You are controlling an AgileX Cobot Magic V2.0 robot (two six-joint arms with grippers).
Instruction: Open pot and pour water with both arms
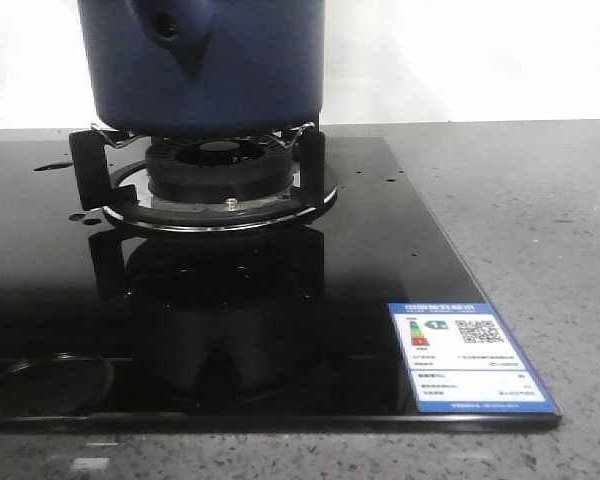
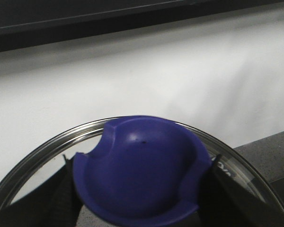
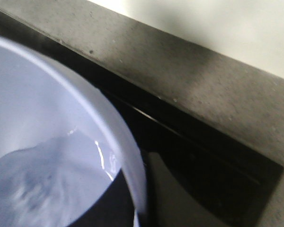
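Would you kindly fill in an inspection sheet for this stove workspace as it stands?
Surface: glossy black glass cooktop set in a grey speckled counter.
Job's things: navy pot sits on the burner stand, stub handle facing the camera; glass lid with blue knob is off the pot.
Clutter: energy label sticker on the cooktop.
Grippers: left claw shut on the knob; right claw shut on the rim of a pale bowl holding water.
Cables: nothing seen.
Surroundings: white wall behind.
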